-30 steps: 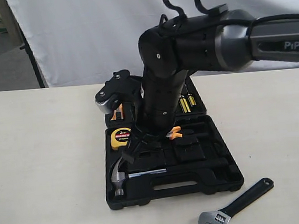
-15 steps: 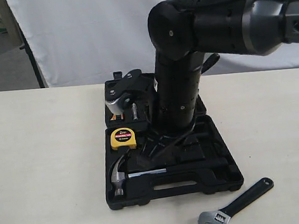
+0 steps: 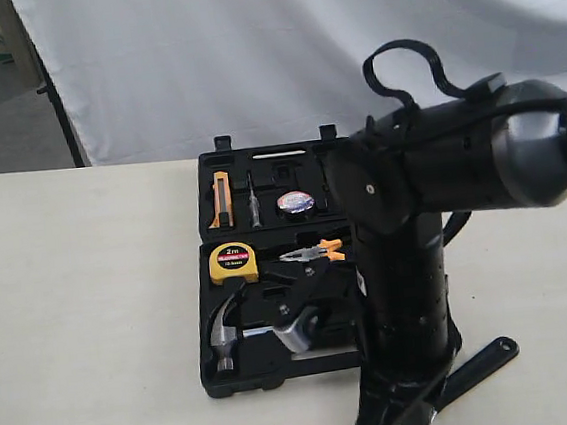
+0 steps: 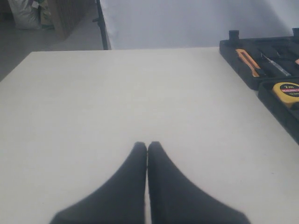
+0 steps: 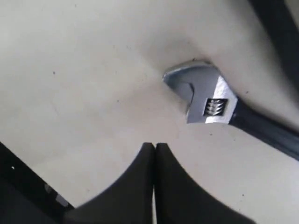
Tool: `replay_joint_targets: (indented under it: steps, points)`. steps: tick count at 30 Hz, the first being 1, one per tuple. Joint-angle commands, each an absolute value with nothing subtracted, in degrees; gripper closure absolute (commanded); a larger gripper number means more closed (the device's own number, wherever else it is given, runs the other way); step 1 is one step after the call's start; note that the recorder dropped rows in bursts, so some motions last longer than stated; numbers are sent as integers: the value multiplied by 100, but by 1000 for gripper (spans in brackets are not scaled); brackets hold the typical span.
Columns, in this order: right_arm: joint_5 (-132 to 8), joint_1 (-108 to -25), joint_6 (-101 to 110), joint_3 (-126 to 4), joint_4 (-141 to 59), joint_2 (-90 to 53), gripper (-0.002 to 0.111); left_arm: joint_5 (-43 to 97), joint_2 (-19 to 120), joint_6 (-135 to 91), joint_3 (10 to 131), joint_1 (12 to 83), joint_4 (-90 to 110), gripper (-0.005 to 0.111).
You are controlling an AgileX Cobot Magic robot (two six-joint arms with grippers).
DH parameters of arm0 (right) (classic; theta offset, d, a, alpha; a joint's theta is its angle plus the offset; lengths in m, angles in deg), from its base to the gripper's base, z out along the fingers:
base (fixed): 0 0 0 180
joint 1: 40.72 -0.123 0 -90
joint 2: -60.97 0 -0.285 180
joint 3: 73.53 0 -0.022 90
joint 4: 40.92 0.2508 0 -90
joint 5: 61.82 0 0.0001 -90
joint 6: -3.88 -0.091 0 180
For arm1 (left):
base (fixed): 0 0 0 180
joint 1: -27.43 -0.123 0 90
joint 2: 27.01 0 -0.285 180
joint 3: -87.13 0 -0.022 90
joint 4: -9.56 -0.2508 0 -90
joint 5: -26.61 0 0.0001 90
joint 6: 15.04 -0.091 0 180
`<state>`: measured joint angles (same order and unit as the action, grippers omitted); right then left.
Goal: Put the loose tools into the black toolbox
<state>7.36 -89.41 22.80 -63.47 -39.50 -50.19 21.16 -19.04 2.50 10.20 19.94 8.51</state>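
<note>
Open black toolbox (image 3: pixel 278 369), a flat two-half case of matte moulded plastic with tool-shaped recesses, lying on a pale, smooth table (image 3: pixel 93 321) before a white cloth backdrop (image 3: pixel 199 60). The claw hammer (image 3: pixel 225 331) sits in the near half: its polished steel head stands at the left end, claw toward the far side, and its chrome shaft runs rightward along the case's long edge until the right arm (image 3: pixel 409 261) hides it. A small round tape roll (image 3: pixel 296 202) with a glossy face lies flat in a recess of the far half. The adjustable wrench (image 5: pixel 205 95) lies outside the case, on bare table just off its near right corner. Its long axis is diagonal in the exterior view, the black shaft pointing away to the right and the head toward the near edge, mostly covered there by the arm. In the right wrist view the bright metal head shows its curved jaw and knurled adjusting screw. The right gripper (image 5: pixel 154 148), its smooth black tapered fingers pressed together and holding nothing, hangs above the table near the wrench head without touching it. The left gripper (image 4: pixel 147 147), likewise closed and empty, is over bare table well left of the case. The yellow tape measure (image 3: pixel 233 263) and orange-handled pliers (image 3: pixel 313 254) occupy recesses by the hinge.
</note>
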Motion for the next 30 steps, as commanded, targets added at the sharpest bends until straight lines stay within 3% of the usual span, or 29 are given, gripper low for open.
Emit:
replay_joint_targets:
  steps: [1, 12, 14, 17, 21, 30]
  points:
    - [553, -8960, 2243, -6035, -4001, -4989, 108, 2157, -1923, 278, 1036, 1849, 825, 106]
    - [-70, -8960, 1476, -5627, -4858, -4989, 106, 2157, -1923, 278, 1036, 1849, 825, 106]
    - [-312, -8960, 1035, -5627, -4900, -4989, 94, 2157, -1923, 278, 1036, 1849, 825, 106]
    - [-615, -8960, 985, -5627, -4900, -4989, 66, 2157, -1923, 278, 1036, 1849, 825, 106]
    - [-572, -8960, 1405, -5627, -4854, -4989, 43, 2157, -1923, 278, 1036, 1849, 825, 106]
    - [-1040, -8960, 2028, -5627, -4715, -4989, 41, 2157, -1923, 278, 1036, 1849, 825, 106]
